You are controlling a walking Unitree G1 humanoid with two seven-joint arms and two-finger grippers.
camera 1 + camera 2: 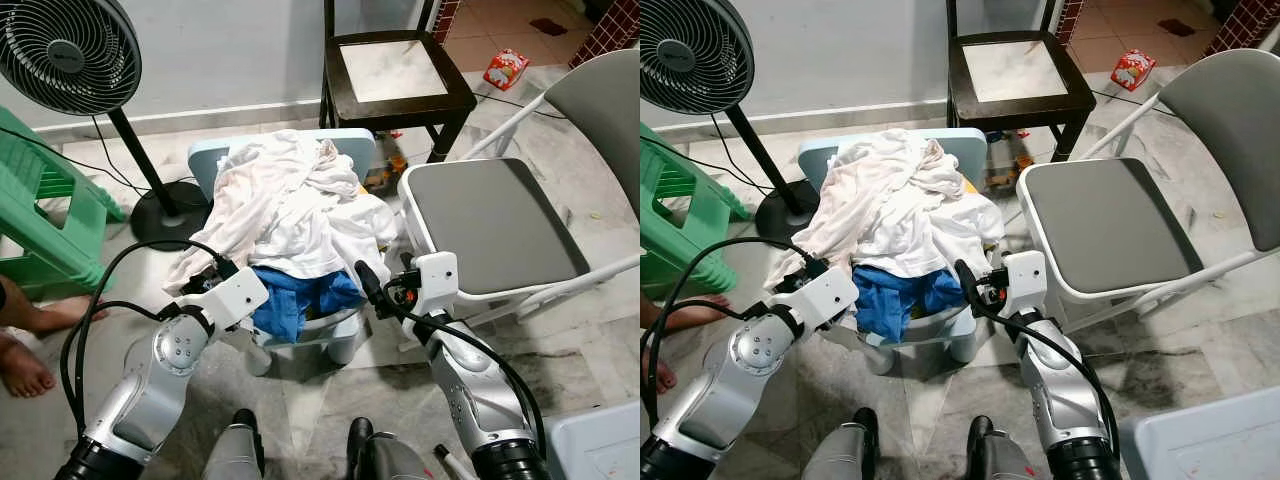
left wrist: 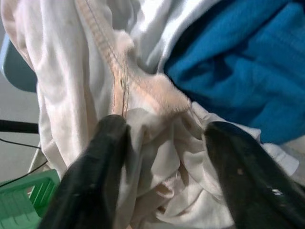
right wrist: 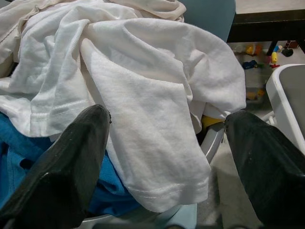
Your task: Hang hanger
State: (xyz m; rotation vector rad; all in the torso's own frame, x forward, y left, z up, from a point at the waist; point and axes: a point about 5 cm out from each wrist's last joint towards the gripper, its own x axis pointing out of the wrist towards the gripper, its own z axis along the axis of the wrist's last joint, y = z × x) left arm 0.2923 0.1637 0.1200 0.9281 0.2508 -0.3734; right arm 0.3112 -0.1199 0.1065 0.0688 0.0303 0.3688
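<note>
Both arms reach toward a pale blue laundry basket heaped with clothes on a tiled floor. The left tool is pressed into the cream-white garments at the basket's left front edge. In the left wrist view its two black fingers stand wide apart with folds of the cream cloth and a ribbed seam bunched between them; the cloth touches both fingers, but they are not closed on it. A blue towel-like cloth lies just beside that spot, under the white pile.

The right tool hovers at the basket's right front corner, its fingers spread wide and holding nothing. A white T-shirt drapes over the basket rim between them, apart from both.

No hanger can be made out among the clothes.

A grey folding chair stands just right of the basket, and a dark wooden chair behind it. A black standing fan and a green plastic stool are to the left, where a person's bare feet rest on the floor.
</note>
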